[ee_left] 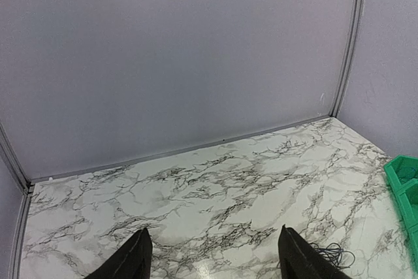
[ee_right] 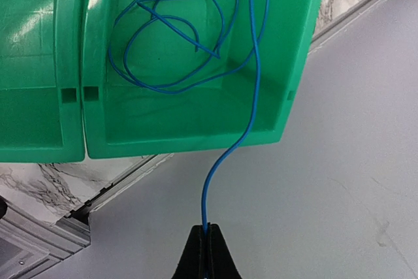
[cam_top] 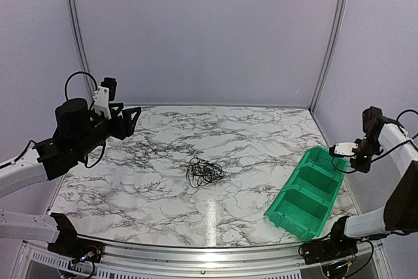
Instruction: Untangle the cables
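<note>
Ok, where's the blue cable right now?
In the right wrist view, the blue cable lies looped in the end compartment of the green bin, at the right of the table; one strand rises to the shut right gripper.

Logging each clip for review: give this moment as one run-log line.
left gripper: open, empty, above marble-pattern table | right gripper: shut on thin blue wire trailing into green plastic bin | thin black wire tangle: mid-table, ungripped
</note>
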Controlling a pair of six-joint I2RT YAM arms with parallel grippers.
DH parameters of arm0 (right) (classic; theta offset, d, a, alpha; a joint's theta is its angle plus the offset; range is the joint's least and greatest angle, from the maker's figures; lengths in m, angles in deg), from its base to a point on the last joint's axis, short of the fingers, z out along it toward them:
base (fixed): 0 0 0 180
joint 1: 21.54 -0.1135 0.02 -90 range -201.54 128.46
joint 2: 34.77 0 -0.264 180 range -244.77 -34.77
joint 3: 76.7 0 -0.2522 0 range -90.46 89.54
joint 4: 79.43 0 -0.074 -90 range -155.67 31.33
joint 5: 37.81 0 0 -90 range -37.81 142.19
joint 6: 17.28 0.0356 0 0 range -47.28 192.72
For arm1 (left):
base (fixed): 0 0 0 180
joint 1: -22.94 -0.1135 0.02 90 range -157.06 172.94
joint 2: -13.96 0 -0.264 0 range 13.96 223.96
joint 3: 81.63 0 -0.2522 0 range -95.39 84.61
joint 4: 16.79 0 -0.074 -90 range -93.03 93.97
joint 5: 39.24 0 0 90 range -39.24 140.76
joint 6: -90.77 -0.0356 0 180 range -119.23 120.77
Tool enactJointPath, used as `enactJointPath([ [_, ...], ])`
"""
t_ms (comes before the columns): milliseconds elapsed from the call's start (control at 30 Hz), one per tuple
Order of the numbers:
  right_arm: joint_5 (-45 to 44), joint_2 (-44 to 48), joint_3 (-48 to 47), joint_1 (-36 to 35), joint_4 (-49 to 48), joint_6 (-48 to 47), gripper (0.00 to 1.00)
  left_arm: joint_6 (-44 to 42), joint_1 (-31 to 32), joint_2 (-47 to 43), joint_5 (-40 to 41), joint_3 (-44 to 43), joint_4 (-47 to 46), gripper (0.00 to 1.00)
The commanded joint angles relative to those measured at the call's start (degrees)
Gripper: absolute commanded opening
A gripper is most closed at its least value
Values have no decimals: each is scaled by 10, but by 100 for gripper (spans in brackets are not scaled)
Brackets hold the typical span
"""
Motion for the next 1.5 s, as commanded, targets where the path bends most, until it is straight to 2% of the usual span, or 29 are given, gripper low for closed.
enactJointPath([
  [0,12,-33,-25,-11,-11,17,0,-1,1,3,-1,1,0,69],
  [367,9,-113,-18,-101,-39,80,0,-3,2,14,2,1,0,69],
  [533,-10,-168,-22,-108,-43,94,0,-3,2,16,4,1,1,69],
  [733,-10,-188,-33,-108,-38,104,1,-5,2,18,7,0,2,69],
  [800,-10,-186,-39,-108,-31,107,10,-5,2,18,8,0,2,70],
  [833,-9,-182,-45,-108,-24,108,20,-5,2,19,8,-1,2,69],
  [900,-5,-171,-62,-108,-2,107,33,-5,2,20,8,-1,3,70],
  [1067,4,-148,-125,-108,51,95,53,-6,2,23,14,-2,4,70],
  [1200,4,-157,-158,-108,97,99,56,-3,2,31,14,-3,4,70],
  [1333,59,-182,-237,-115,139,132,56,7,2,52,0,-5,8,70],
  [1467,138,-189,-266,-173,90,209,56,27,2,114,-33,-28,33,70],
])
